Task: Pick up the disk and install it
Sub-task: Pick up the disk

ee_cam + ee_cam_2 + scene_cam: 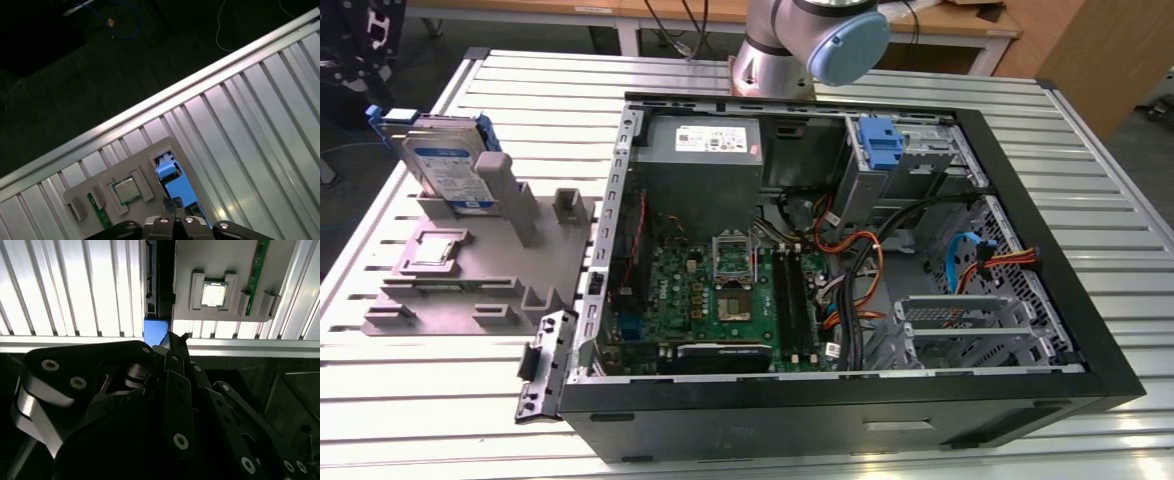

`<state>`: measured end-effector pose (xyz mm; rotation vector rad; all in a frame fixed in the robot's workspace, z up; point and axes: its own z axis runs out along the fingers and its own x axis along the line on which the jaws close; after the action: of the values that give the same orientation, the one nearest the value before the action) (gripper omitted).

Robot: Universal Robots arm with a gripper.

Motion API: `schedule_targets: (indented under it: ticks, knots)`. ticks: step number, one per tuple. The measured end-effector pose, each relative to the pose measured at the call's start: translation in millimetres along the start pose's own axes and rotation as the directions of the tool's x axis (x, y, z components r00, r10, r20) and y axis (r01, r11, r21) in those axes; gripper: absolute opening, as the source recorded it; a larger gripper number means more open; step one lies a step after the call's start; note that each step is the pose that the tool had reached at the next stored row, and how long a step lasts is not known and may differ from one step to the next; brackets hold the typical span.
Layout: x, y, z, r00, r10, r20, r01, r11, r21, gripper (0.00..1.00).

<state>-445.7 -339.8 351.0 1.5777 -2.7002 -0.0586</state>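
The pincer point(173, 204) was clenched, its tips drawn together with nothing between them, and it touched nothing. In both wrist views it hung above the slatted table point(260, 115). Just past its tips in the first wrist view was the disk point(176, 184), seen edge-on from above with its blue carrier and pale label. The disk stood in a slot of the grey fixture point(92, 186). On the same fixture a small square chip point(127, 190) lay in its own recess just beside the disk, and a green memory stick point(101, 214) stood on edge beyond it.

In the exterior view the disk stood upright at the upper left of the frame, on the far end of the fixture. The open computer case point(1067, 300) took up the middle and right. Its near wall rose between the fixture and the inside, where a motherboard point(720, 290), loose cables point(861, 265), a metal drive cage point(961, 318) and a bare blue bracket point(881, 142) lay. The arm's base point(807, 40) stood at the top centre, behind the case.
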Motion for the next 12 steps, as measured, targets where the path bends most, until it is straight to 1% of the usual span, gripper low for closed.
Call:
schedule_targets:
  ticks: [4, 7, 9, 10, 11, 12]
  knots:
    - [-0.6, 0.4, 0.5, 1.0000, -0.006, 0.0038, 0.006, 1.0000, 0.0044, 0.10]
    - [-0.6, 0.3, 0.7, 0.9992, -0.040, 0.0024, 0.040, 0.9992, 0.0043, 0.10]
    - [-0.6, 0.3, 0.8, 0.9972, -0.075, 0.0010, 0.075, 0.9972, 0.0039, 0.11]
    - [-0.6, 0.3, 0.9, 0.9957, -0.093, 0.0003, 0.093, 0.9956, 0.0037, 0.17]
    - [-0.6, 0.3, 1.0, 0.9938, -0.111, -0.0004, 0.111, 0.9938, 0.0035, 0.17]
    - [-0.6, 0.3, 1.1, 0.9917, -0.129, -0.0011, 0.129, 0.9917, 0.0033, 0.23]
